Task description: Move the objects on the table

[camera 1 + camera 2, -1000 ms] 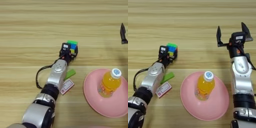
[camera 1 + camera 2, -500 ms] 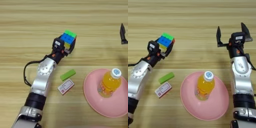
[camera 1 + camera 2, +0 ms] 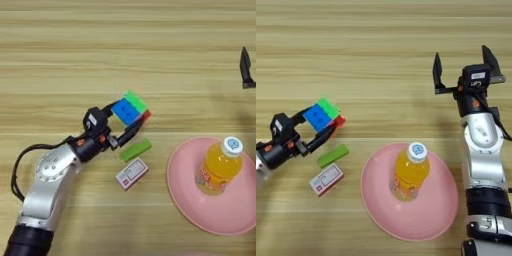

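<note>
No print is legible on the packet or bottle.

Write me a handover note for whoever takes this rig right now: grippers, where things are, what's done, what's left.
Left gripper: shut on the multicoloured puzzle cube, over the wooden table, left of the pink plate.
Right gripper: open, parked at the right, holding nothing.
Orange drink bottle with white cap: upright on the plate.
Green rectangular block and flat red-and-white packet: on the table beside the plate.
Left: cube needs setting down; no goal given.
</note>
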